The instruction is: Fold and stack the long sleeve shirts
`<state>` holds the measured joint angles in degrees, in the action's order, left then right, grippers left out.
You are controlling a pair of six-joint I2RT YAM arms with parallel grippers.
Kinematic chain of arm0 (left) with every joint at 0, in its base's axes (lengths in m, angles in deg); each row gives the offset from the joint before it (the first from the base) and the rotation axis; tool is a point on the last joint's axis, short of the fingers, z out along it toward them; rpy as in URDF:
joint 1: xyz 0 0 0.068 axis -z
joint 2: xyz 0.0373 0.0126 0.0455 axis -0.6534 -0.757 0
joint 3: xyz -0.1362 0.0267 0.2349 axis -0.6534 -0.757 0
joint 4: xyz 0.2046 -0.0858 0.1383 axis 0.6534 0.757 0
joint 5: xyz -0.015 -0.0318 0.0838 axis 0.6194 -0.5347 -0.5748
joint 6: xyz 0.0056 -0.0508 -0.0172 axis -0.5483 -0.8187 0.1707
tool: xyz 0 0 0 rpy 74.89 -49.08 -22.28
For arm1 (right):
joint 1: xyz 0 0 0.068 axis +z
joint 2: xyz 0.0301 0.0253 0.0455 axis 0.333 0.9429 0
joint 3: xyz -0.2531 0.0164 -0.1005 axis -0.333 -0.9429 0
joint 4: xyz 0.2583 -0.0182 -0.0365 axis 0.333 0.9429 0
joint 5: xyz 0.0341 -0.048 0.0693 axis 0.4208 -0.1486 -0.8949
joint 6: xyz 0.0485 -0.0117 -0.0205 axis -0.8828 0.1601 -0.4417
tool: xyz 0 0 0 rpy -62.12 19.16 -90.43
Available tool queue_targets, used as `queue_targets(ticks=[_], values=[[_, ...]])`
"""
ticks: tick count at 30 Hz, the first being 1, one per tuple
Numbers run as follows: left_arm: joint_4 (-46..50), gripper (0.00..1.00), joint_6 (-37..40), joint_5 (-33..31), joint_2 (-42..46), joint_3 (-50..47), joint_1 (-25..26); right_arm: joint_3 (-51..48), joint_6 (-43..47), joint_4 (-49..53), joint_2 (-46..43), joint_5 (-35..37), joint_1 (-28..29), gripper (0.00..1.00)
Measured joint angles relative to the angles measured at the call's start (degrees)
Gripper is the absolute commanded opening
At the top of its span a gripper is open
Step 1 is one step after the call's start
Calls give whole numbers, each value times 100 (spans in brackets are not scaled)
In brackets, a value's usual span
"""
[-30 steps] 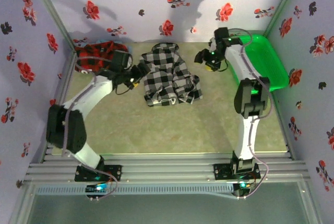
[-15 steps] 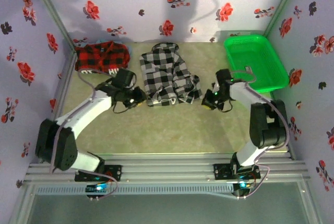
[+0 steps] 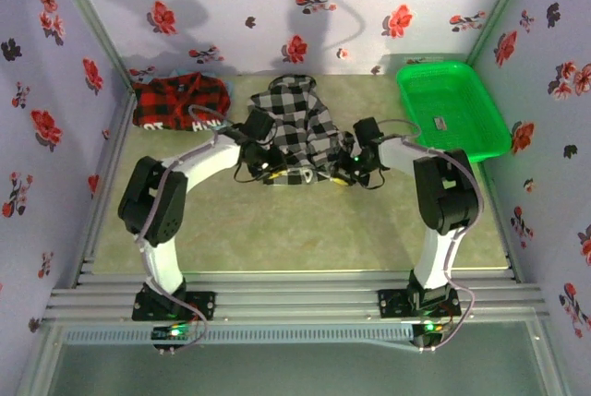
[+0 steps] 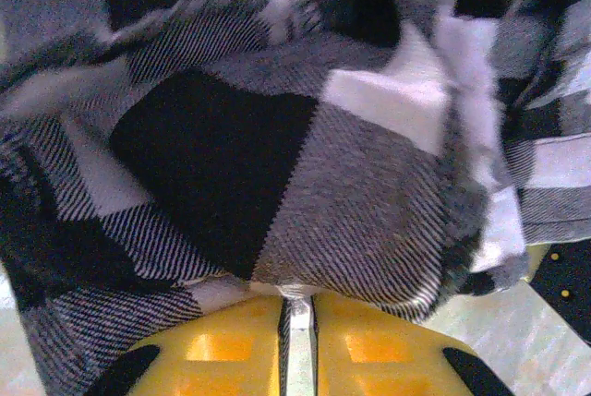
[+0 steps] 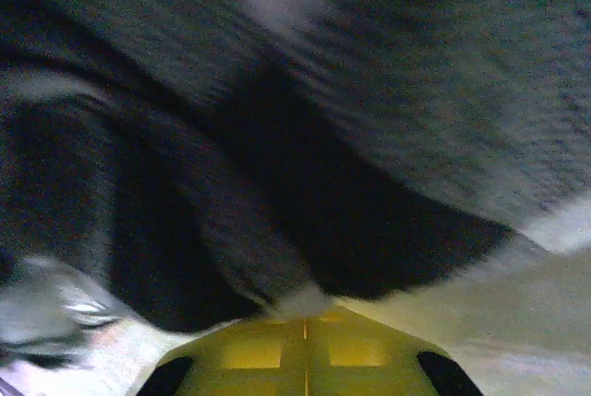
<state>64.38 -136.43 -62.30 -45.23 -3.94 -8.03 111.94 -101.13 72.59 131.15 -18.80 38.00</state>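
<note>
A black-and-white checked cloth shirt (image 3: 294, 119) lies crumpled toward the back middle of the table (image 3: 305, 225), its near edge bunched into folds. Up close, its large woven squares wrinkle and overlap. A red-and-black plaid cloth shirt (image 3: 180, 101) with white lettering lies folded at the back left, near the checked one but apart.

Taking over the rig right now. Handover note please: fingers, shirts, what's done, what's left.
Grip: left gripper has its fingers shut on the near left edge of the checked shirt; right gripper has its fingers shut on that shirt's near right edge.
Things: the checked shirt lies crumpled mid-table, toward the back. The red plaid shirt is folded at the back left. The green basket sits at the back right with no shirt in it.
Done: both grips set; red plaid shirt folded.
Left: spread and fold the checked shirt, stack it with the red plaid shirt.
</note>
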Motion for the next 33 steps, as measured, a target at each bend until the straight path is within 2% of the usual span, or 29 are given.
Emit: queue_targets(ticks=[13,17,19,22,26,29,33], values=[[155,17,269,7,-844,1613,-435,1965,-48,376,1023,-50,0,12],[101,19,262,111,-1156,2074,-560,2997,-243,466,1696,-195,-13,19],[79,26,258,164,-1386,2424,-627,3571,-400,439,2015,-313,-35,25],[70,45,212,212,-1580,2924,-741,4411,-645,365,2356,-481,-120,37],[2,67,144,234,-1394,3187,-951,5058,-710,345,2319,-649,-293,46],[-17,72,140,195,-907,3003,-1091,4824,-533,448,1899,-638,-393,51],[-52,75,140,184,122,2159,-1141,3613,-94,693,890,-286,-468,54]])
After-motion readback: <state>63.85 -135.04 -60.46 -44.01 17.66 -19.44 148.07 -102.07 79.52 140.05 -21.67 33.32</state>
